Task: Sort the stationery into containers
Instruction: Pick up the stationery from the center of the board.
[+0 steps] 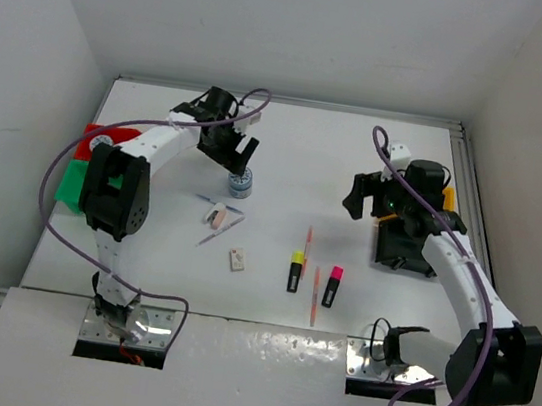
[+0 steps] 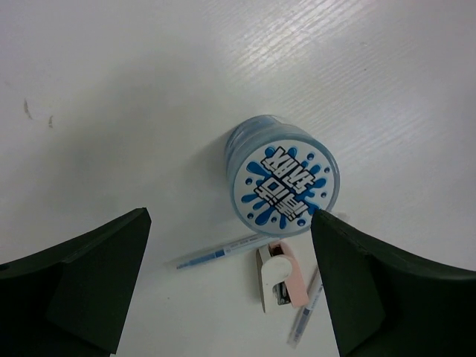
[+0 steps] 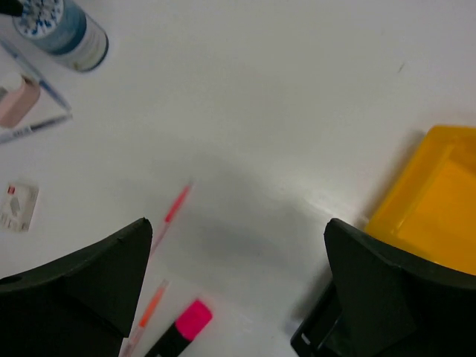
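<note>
Dead centre of the left wrist view, the tape roll (image 2: pixel 282 182) sits under the wide-open, empty left gripper (image 2: pixel 230 216). Next move: lower and close. The right gripper (image 3: pixel 238 223) is open and empty too.

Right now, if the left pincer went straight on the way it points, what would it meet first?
Probably the blue-white tape roll, which sits right below the open left pincer, though depth is unclear.

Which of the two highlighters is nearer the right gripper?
The pink-capped highlighter. It lies on the right arm's side of the yellow-capped highlighter, and it is the only one of the two that shows in the right wrist view, just below the open right gripper.
</note>
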Motion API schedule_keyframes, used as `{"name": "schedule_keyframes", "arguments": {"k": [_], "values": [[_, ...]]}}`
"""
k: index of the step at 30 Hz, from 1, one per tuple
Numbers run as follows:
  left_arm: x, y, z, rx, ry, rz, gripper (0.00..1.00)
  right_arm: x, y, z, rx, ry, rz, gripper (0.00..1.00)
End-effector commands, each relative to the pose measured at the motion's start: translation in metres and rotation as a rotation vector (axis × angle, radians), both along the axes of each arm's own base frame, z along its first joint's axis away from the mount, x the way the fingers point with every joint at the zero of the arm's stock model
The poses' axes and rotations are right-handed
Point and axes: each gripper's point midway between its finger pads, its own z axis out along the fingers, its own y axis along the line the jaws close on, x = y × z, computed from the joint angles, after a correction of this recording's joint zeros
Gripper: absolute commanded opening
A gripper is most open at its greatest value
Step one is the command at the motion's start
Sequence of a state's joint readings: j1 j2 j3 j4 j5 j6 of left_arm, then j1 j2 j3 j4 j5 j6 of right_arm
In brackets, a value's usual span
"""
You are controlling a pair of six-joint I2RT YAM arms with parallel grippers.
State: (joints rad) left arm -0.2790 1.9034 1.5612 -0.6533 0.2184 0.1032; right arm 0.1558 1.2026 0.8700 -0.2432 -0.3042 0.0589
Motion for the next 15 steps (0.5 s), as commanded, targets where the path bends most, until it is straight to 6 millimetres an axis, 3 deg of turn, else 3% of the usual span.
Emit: {"name": "schedule_keyframes", "arguments": {"k": [1,15], "values": [[0.003,-0.009,-0.002,0.064,0.004,0.001,0.96,-0.015,-0.003,-0.004,0.045,0.029,-0.007,0.96],[-0.004,-0.033,-0.018,0.049,0.037,-0.052,0.91,-0.003,0.004,-0.012,0.098,0.085,-0.001,0.94]]}}
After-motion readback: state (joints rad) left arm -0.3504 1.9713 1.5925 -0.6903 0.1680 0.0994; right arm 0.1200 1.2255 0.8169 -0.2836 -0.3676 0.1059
